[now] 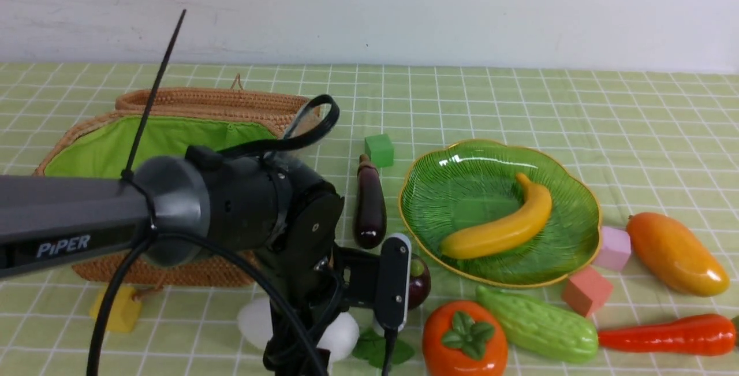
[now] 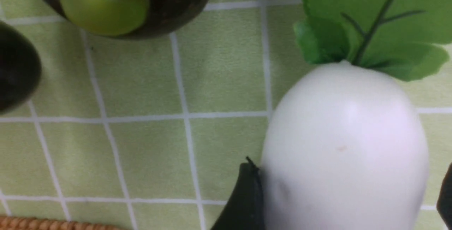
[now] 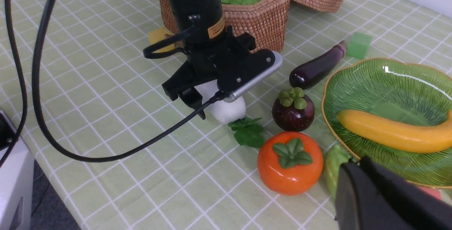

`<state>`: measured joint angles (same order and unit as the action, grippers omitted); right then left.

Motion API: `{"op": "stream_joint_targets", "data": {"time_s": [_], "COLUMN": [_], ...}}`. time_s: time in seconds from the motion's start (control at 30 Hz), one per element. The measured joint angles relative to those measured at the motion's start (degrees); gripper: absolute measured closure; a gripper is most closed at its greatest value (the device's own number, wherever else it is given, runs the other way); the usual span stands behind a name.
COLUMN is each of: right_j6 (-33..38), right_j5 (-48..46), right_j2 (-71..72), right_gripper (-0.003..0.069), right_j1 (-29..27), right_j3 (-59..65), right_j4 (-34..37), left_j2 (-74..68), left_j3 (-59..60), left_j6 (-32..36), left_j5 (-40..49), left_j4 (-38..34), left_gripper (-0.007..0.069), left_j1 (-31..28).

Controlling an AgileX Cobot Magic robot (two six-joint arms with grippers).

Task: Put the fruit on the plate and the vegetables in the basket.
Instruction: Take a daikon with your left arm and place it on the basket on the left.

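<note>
On checked tablecloth (image 1: 519, 93), mangosteen (image 3: 293, 111) lies near radish (image 3: 227, 110).

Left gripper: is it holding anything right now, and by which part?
Nothing is held. The left gripper is open, its fingers on either side of the white radish, around its body below the leaves, not closed on it.

— What does the left arm (image 1: 69, 214) look like?
— A grey tube lettered "PIPER" in white, then a rounded black wrist housing (image 1: 254, 203). A thick black cable (image 1: 314, 127) loops over it, and there is a thin black zip-tie tail (image 1: 156, 84).
— Any markings lower down?
— A yellow label (image 3: 216, 28), and a black wrist camera (image 3: 247, 71) with a silver edge and small screws. The right end effector (image 3: 363, 177) is plain matte black.
</note>
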<state>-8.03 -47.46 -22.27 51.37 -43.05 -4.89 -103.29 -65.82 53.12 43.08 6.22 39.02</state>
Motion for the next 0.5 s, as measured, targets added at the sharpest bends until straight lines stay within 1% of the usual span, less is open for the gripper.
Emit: {"op": "stream_joint_targets", "data": {"time_s": [0.13,0.27,0.33,0.4,0.5], "right_j6": [0.0,0.0,0.0,0.0,0.0], "right_j5": [-0.1,-0.2,-0.2,-0.2,-0.2], "right_j2": [0.0,0.0,0.0,0.0,0.0], "right_gripper": [0.0658,0.0657,0.0657,0.0657,0.0657], "right_j1": [0.0,0.0,0.0,0.0,0.0], "right_j3": [0.0,0.0,0.0,0.0,0.0], "right_j4": [0.2,0.2,0.2,0.3,0.6], "left_j2": [-2.8,-3.8,-3.9,-3.8,-3.4], "left_j3": [0.0,-0.1,-0.1,-0.1,0.0], "left_j6": [-1.8,-7.6,-11.2,-13.4,-14.5], "left_j5": [-1.8,-1.9,-2.3,-2.5,-3.1], "left_j4": [2.1,4.9,6.1,6.8,7.5], "left_gripper": [-0.0008,0.0055,0.0112,0.0113,0.0113], "left_j1": [0.0,0.1,0.1,0.1,0.1]}}
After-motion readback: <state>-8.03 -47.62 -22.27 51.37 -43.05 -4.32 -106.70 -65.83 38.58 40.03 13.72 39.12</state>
